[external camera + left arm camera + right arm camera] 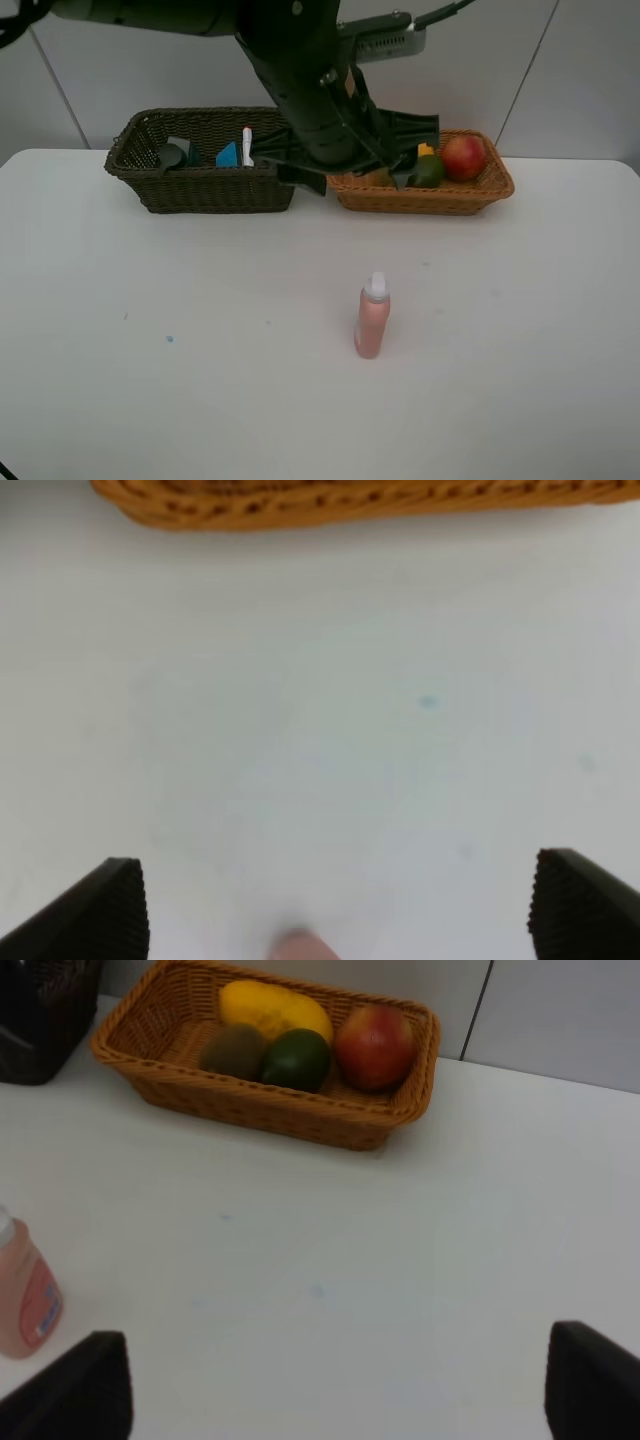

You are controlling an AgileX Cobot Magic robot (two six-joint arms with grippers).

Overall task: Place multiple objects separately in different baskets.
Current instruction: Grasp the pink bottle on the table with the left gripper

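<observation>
Pink spray bottle is the only thing left out on the desk, standing upright with its white cap up, so the long axis is vertical. From the high camera, the olive-green basket already has the pump bottle, eraser and marker in it, and the orange-tan basket has the pomegranate plus the avocado, with a sliver of the mango showing behind. One big dark arm hangs over the gap between the two baskets, well back from the bottle. I can't tell from here which arm it is.

Left wrist view: the left gripper is wide open, nothing between the fingers. A blurry pink tip pokes in at the frame edge right between them, probably the bottle's top seen from above, but too blurred to swear to. The orange basket rim sits beyond.

Right wrist view: the right gripper is open and empty too. Here the bottle sits off to the side, outside the finger. Mango, kiwi, avocado and pomegranate all lie in the orange basket.

My guess: the left one is better lined up for the grab, coming down over the upright bottle.
</observation>
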